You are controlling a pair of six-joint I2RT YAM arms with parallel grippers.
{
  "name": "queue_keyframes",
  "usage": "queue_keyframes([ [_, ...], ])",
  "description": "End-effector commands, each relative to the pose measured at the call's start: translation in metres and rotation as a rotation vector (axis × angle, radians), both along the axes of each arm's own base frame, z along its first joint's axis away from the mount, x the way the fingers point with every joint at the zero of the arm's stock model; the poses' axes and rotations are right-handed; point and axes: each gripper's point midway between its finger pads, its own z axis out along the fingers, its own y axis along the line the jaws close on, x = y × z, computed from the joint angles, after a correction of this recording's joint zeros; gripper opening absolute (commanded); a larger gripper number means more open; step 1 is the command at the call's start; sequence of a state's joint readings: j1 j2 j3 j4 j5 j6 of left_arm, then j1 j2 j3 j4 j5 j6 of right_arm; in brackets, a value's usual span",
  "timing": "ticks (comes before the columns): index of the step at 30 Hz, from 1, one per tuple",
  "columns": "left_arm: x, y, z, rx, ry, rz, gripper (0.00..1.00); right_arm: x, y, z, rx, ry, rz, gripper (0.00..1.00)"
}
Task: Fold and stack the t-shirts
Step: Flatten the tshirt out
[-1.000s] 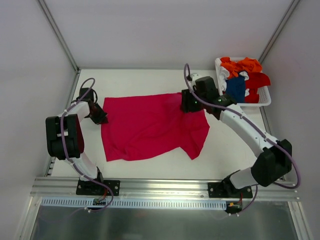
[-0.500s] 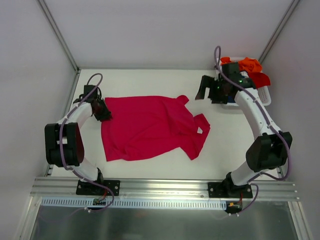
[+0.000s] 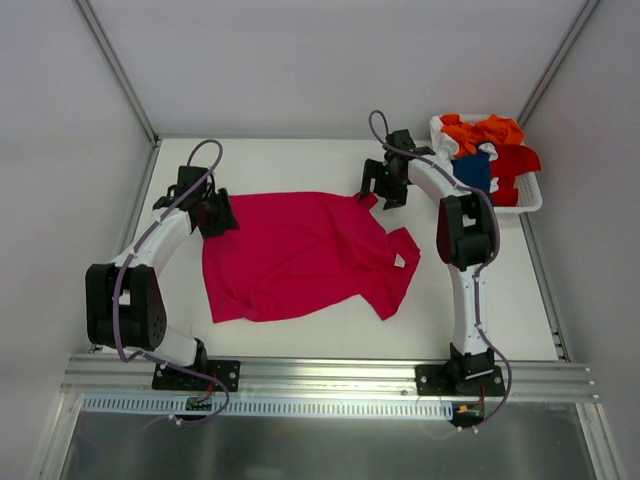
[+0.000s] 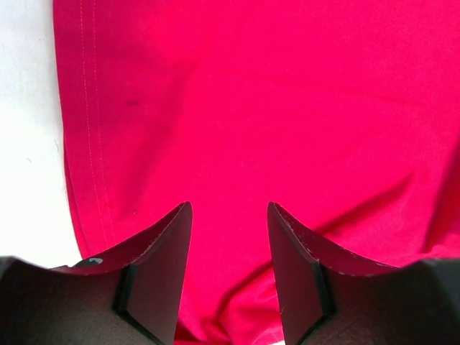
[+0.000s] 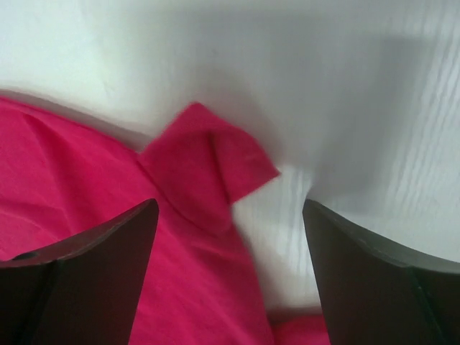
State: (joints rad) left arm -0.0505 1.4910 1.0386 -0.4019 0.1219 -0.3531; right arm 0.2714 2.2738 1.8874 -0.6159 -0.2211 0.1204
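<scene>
The crimson-pink t-shirt (image 3: 300, 255) lies spread on the white table, its right sleeve folded over. My left gripper (image 3: 220, 217) hovers over the shirt's far left corner. In the left wrist view the left gripper (image 4: 230, 208) is open, with the flat shirt (image 4: 273, 108) under it and nothing pinched. My right gripper (image 3: 378, 194) is at the shirt's far right corner. Seen from its own wrist, the right gripper (image 5: 230, 208) stands wide open over a small turned-up cloth corner (image 5: 208, 169). Orange (image 3: 482, 130), red (image 3: 515, 160) and dark blue (image 3: 472, 176) t-shirts lie bunched together.
Those three shirts fill a white slatted basket (image 3: 533, 203) at the table's far right corner. Metal frame posts run along both side walls. White tabletop (image 3: 290, 165) shows behind the shirt and to its right.
Both grippers have let go of the shirt and opened. The right arm swung off toward the basket, then came back to the far right corner. The left gripper shifted slightly farther along the corner.
</scene>
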Motion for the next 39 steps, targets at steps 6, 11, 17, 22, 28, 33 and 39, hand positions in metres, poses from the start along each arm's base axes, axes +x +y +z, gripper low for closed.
queue_keyframes([
  [6,-0.014,0.006,0.018,0.009,-0.057,0.019,0.49,0.043,0.000,0.023,-0.099,-0.123,-0.091,0.70],
  [11,-0.015,0.007,0.020,0.013,-0.063,0.021,0.50,0.028,-0.009,0.008,-0.144,-0.084,-0.088,0.61],
  [17,-0.012,0.008,0.022,0.022,-0.072,0.016,0.51,0.014,-0.016,0.003,-0.171,-0.065,-0.050,0.60],
  [22,-0.011,0.010,0.023,0.034,-0.075,0.014,0.51,0.015,-0.008,-0.012,-0.152,-0.048,-0.041,0.52],
  [28,-0.015,0.014,0.023,0.057,-0.078,0.025,0.58,0.014,-0.002,-0.020,-0.167,-0.040,-0.022,0.26],
  [33,-0.014,0.018,0.018,0.067,-0.059,0.044,0.63,0.027,0.000,0.003,-0.164,-0.119,-0.019,0.01],
  [39,-0.009,0.013,0.014,0.050,-0.041,0.023,0.63,0.076,-0.007,0.138,-0.172,-0.494,-0.019,0.00],
])
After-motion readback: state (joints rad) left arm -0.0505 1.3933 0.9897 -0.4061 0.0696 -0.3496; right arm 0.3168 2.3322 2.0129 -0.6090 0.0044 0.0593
